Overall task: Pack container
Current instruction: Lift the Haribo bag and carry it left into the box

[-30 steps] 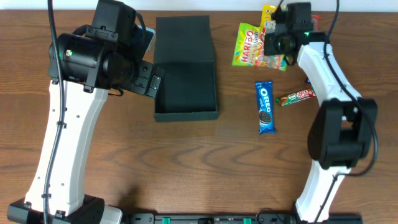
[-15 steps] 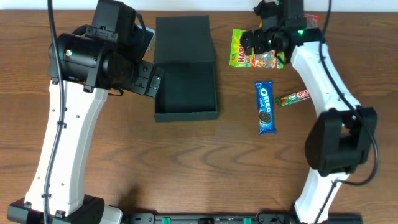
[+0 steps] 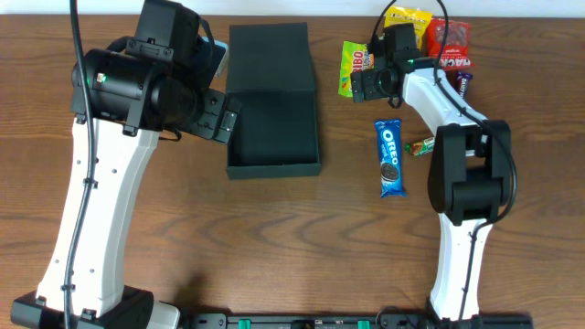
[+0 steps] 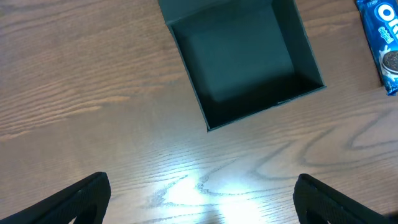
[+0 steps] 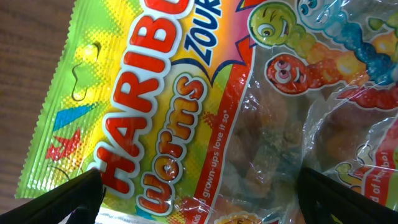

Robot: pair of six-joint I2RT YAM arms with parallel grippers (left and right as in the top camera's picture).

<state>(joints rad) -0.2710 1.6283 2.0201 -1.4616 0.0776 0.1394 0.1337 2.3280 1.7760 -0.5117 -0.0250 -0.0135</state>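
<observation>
Container [image 3: 273,128] sits open on the table [image 3: 274,238], gummy worms bag [image 5: 155,93] at its 2 o'clock under the wide right jaws, left jaws wide too

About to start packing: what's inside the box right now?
Nothing visible: the box shows only its bare dark floor in the left wrist view. Overhead, the left arm overlaps its left rim, so a sliver along that side is covered there.

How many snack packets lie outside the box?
At least 6: Haribo bag under the right gripper, yellow packet and red packet at the far edge, small purple bar by the red packet, Oreo pack and small candy bar nearer. The right arm may hide more.
</observation>
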